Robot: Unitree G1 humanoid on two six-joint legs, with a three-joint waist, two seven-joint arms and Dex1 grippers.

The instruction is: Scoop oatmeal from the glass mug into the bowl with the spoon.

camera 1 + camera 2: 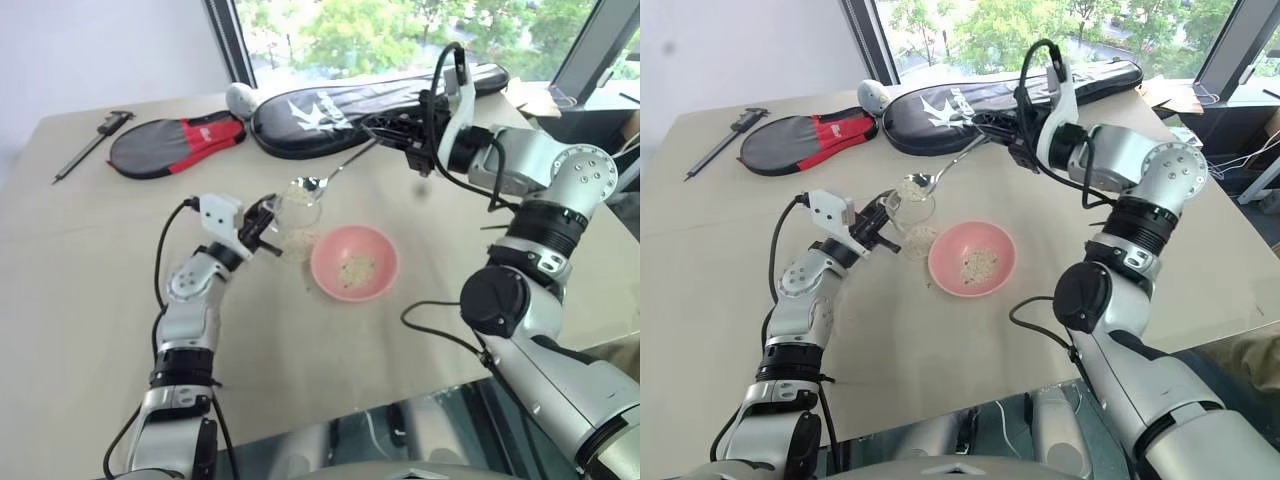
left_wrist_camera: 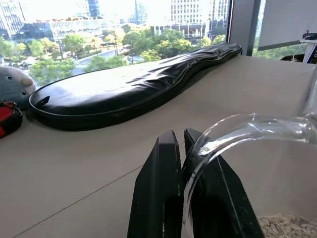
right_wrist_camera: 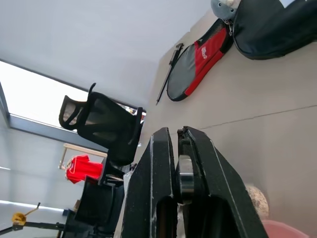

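Note:
The glass mug (image 1: 296, 218) stands on the table just left of the pink bowl (image 1: 354, 263), with oatmeal (image 2: 287, 225) in its bottom. My left gripper (image 1: 266, 229) is shut on the mug's handle. My right gripper (image 1: 382, 129) is shut on the handle end of the spoon (image 1: 335, 170). The spoon slants down to the left, and its small bowl (image 1: 915, 185) carries oat flakes just above the mug's mouth. A small clump of oatmeal (image 1: 978, 264) lies in the pink bowl.
A long black racket bag (image 1: 370, 100) lies across the back of the table. A red and black cover (image 1: 175, 140) and a black caliper (image 1: 95, 143) lie at the back left. A few oat crumbs (image 1: 306, 289) lie on the table near the bowl.

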